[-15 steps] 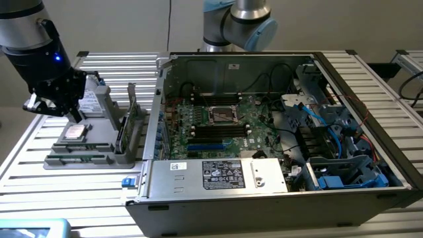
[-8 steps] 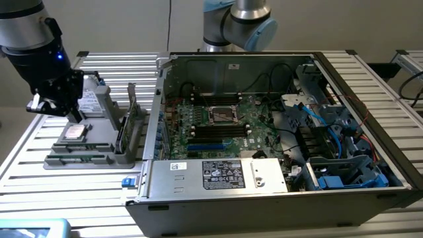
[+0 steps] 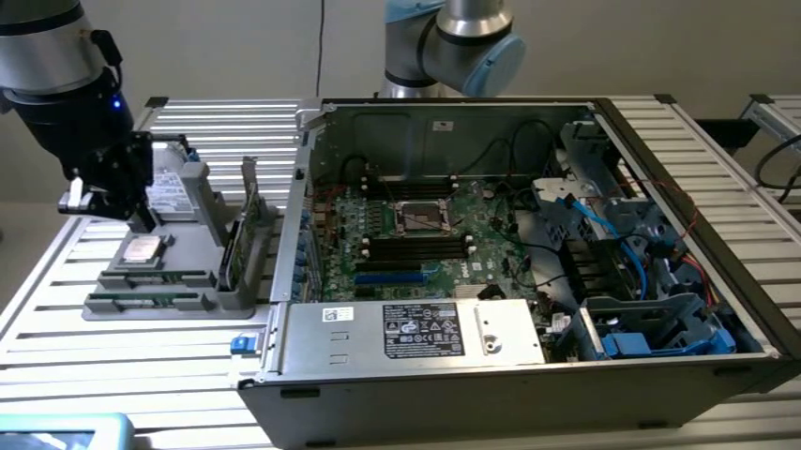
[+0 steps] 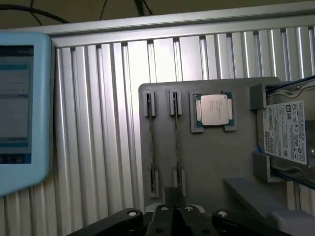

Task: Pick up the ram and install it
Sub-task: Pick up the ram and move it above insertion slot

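Two ram sticks (image 3: 156,278) lie on edge in the slots of a grey fixture tray (image 3: 188,253) at the exterior view's left. The wrist view shows them as thin lines, one ram stick (image 4: 150,142) beside the other (image 4: 176,142). My gripper (image 3: 135,217) hangs over the tray's back part, near the processor chip (image 3: 142,248). In the wrist view the gripper (image 4: 173,212) has its black fingers together, just off the end of the second stick, with nothing between them. The open computer case (image 3: 526,366) shows the motherboard's black memory slots (image 3: 415,246).
The tray also carries a silver hard drive (image 4: 285,132), the processor chip (image 4: 214,110) and an upright green expansion card (image 3: 235,239). A light-blue screen device (image 4: 19,108) lies on the slatted metal table (image 4: 98,123). A second arm's base (image 3: 451,47) stands behind the case.
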### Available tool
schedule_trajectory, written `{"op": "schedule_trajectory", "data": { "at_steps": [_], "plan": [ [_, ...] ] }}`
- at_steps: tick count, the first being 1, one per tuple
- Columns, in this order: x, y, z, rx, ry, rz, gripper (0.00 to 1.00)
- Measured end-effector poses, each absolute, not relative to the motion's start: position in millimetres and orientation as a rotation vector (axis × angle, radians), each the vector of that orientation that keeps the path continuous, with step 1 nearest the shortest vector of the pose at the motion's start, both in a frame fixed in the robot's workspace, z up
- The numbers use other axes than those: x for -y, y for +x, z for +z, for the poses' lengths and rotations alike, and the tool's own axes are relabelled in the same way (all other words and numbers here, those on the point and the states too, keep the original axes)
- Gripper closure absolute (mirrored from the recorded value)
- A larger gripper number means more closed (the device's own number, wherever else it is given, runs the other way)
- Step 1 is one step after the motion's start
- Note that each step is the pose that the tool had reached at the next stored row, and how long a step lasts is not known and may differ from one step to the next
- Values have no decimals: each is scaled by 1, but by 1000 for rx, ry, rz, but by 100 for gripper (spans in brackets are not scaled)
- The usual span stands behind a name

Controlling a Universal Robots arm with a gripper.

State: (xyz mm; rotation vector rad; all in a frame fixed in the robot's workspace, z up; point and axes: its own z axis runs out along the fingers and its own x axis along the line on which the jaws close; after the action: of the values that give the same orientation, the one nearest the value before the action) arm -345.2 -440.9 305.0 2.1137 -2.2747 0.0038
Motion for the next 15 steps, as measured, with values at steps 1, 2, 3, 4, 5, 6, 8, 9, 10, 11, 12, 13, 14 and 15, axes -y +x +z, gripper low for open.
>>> {"op": "schedule_trajectory", "data": {
  "at_steps": [1, 2, 3, 4, 5, 6, 8, 9, 10, 11, 12, 13, 14, 15],
  "plan": [
    [441, -345, 305, 2257, 2132, 5, 89],
    [441, -345, 305, 2242, 2148, 5, 89],
    [441, -345, 305, 2225, 2165, 6, 89],
    [441, -345, 305, 2208, 2182, 7, 89],
    [441, -345, 305, 2193, 2198, 7, 89],
    [441, -345, 305, 2178, 2212, 8, 89],
    [441, -345, 305, 2163, 2226, 9, 89],
    [441, -345, 305, 2163, 2226, 9, 89],
    [441, -345, 305, 2163, 2226, 9, 88],
    [441, -345, 305, 2163, 2226, 9, 88],
    [441, -345, 305, 2163, 2226, 9, 83],
    [441, -345, 305, 2163, 2226, 9, 76],
    [441, -345, 305, 2163, 2226, 9, 76],
    [441, -346, 305, 2164, 2227, 10, 70]
  ]
}}
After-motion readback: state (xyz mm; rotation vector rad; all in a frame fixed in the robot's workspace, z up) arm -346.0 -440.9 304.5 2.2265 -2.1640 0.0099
